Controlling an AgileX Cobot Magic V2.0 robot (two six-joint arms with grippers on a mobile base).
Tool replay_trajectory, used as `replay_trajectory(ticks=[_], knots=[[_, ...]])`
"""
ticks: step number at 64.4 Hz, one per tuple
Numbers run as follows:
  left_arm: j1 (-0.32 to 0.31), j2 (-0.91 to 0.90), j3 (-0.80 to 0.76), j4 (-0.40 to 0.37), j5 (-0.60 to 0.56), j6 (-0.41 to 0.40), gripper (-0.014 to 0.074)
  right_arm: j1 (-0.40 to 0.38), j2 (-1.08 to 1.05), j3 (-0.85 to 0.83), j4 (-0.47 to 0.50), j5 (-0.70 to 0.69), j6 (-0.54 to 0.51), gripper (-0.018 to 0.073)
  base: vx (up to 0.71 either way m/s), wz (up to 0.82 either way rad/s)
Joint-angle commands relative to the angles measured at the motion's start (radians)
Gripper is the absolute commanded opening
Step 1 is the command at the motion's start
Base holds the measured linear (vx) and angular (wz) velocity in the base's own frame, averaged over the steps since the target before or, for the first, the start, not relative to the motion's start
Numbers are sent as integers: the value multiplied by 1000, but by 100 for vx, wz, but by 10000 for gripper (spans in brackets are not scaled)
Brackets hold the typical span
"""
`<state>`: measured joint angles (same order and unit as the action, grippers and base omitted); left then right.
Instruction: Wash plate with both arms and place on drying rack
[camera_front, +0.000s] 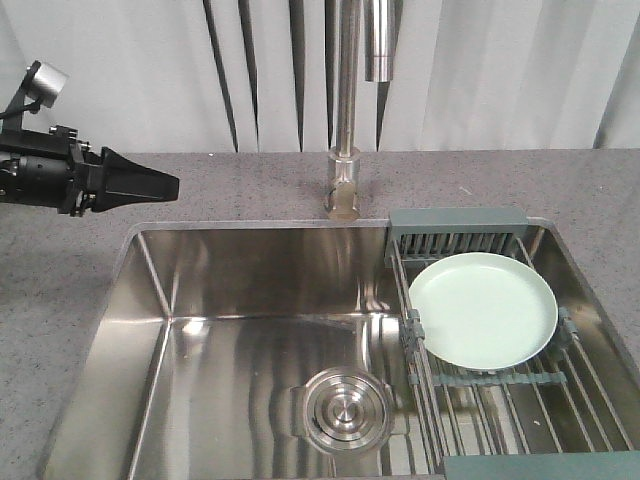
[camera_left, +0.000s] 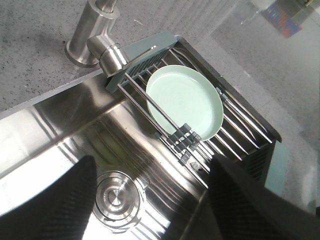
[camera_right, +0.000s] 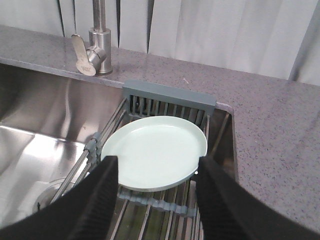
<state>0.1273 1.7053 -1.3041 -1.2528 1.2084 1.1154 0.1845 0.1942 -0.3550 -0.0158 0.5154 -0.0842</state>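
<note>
Above, left gripper (camera_front: 165, 183) level, over counter (camera_front: 250, 185)

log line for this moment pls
plate: on drying rack, untouched | left tool: open, over sink | right tool: open, near plate

One plate (camera_front: 483, 309), one drying rack (camera_front: 500, 385), perhaps one drain (camera_front: 345, 410).

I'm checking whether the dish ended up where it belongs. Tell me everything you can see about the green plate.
The plate is round, pale mint green, plain and matte, with a low upturned rim. It looks whole and empty. It lies face up on the steel rods of the drying rack over the right side of the sink, near the rack's far grey-teal end bar. Only the rack touches it; the right gripper hangs open just before it.
</note>
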Motion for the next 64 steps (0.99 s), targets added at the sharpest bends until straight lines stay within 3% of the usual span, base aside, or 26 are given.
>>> replay_trajectory(ticks=[1, 12, 64], knots=[[1, -49, -20, -79, 43, -2, 463, 3, -42, 13, -16, -40, -10, 363, 0, 0], [1, -49, -20, -79, 43, -2, 463, 3, -67, 59, -38, -119, -11, 363, 0, 0], [1, -49, -20, -79, 43, -2, 463, 3, -67, 59, -38, -120, -12, 363, 0, 0]])
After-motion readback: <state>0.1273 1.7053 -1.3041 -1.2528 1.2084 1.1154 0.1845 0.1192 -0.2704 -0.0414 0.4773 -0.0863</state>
